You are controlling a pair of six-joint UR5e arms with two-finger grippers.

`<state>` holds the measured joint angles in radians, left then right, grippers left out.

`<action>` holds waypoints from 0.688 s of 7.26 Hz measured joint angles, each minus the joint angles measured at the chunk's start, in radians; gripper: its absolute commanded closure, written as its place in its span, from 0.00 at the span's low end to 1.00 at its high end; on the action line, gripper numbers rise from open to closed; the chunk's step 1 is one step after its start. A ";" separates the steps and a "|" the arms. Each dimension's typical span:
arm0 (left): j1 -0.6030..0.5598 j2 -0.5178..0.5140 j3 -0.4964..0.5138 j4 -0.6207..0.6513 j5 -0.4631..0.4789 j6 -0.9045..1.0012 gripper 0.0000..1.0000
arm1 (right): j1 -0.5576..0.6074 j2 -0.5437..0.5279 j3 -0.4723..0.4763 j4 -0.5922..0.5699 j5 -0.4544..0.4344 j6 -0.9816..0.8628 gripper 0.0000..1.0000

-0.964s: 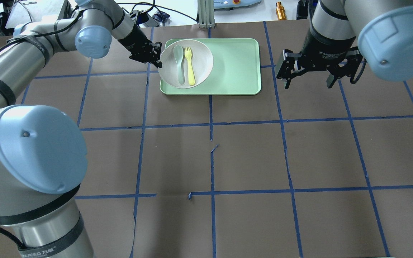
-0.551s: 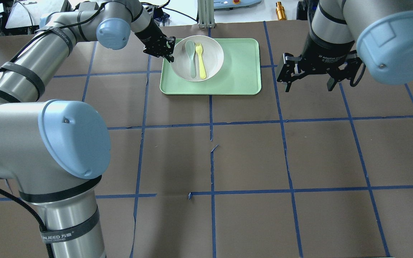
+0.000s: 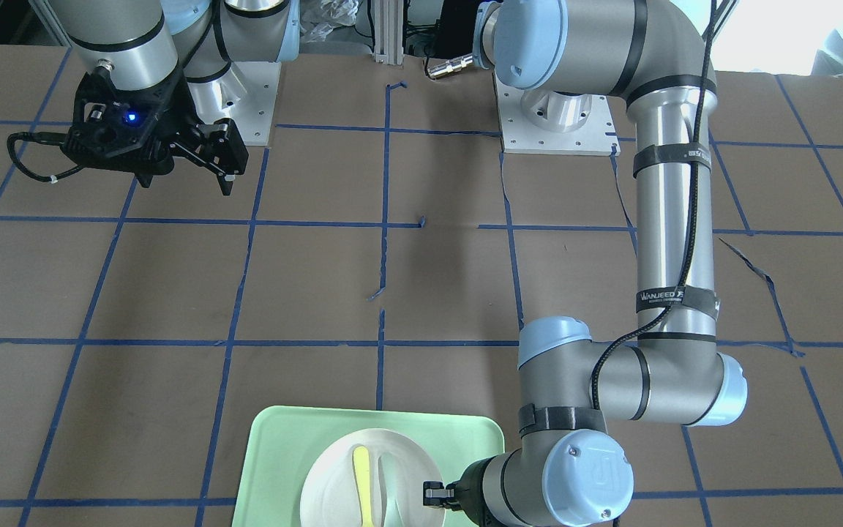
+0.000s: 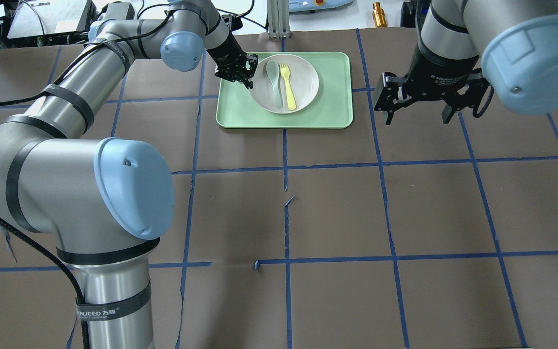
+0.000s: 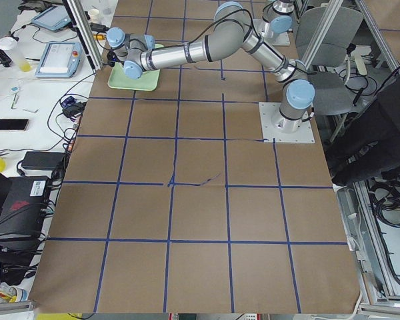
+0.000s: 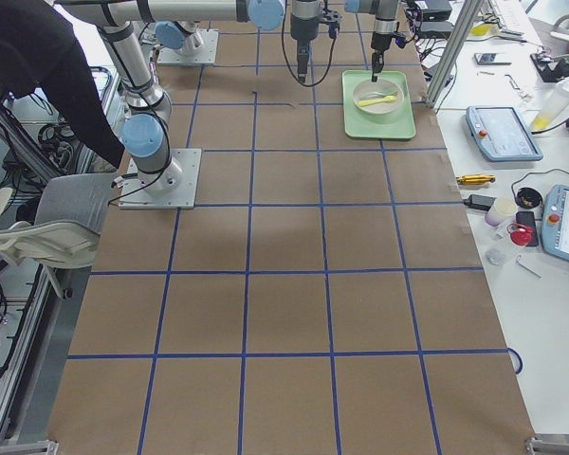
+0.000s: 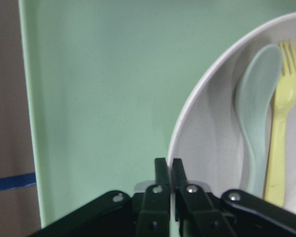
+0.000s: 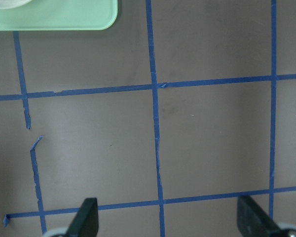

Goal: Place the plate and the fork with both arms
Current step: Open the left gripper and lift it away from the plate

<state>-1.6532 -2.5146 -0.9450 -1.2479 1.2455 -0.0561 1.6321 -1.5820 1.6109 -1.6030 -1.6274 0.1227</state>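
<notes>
The off-white plate (image 4: 303,82) is over the middle of the light green tray (image 4: 332,109). The yellow fork (image 4: 287,87) lies in the plate beside a pale grey-green spoon (image 4: 274,80). My left gripper (image 4: 249,80) is shut on the plate's left rim. In the left wrist view the fingers (image 7: 161,170) pinch the rim of the plate (image 7: 212,143), with the fork (image 7: 281,123) and spoon (image 7: 259,108) inside. My right gripper (image 4: 417,118) is open and empty above the table, right of the tray. The front view shows the plate (image 3: 326,490) and fork (image 3: 361,483) too.
The tray's right part (image 4: 337,72) is bare. Brown paper with blue tape lines (image 4: 286,213) covers the table. Cables, a brass part (image 4: 379,14) and a metal post (image 4: 277,19) lie beyond the far edge. The right wrist view shows the tray's corner (image 8: 64,15).
My left gripper has carried the plate, with fork and spoon, to the right from the tray's left edge to its middle. The right gripper has barely moved.
</notes>
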 measured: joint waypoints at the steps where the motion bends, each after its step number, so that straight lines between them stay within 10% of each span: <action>1: -0.002 -0.005 0.000 0.002 0.001 -0.001 0.63 | 0.000 0.000 0.000 0.000 0.000 0.000 0.00; 2: -0.003 -0.008 -0.001 0.008 0.002 -0.004 0.18 | 0.000 0.000 0.000 0.000 0.001 0.000 0.00; 5: 0.000 0.043 -0.073 0.066 0.000 -0.001 0.00 | 0.000 0.000 0.000 0.000 0.001 0.000 0.00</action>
<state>-1.6528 -2.4716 -1.0184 -1.1819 1.2455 -0.0568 1.6321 -1.5815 1.6107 -1.6030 -1.6259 0.1227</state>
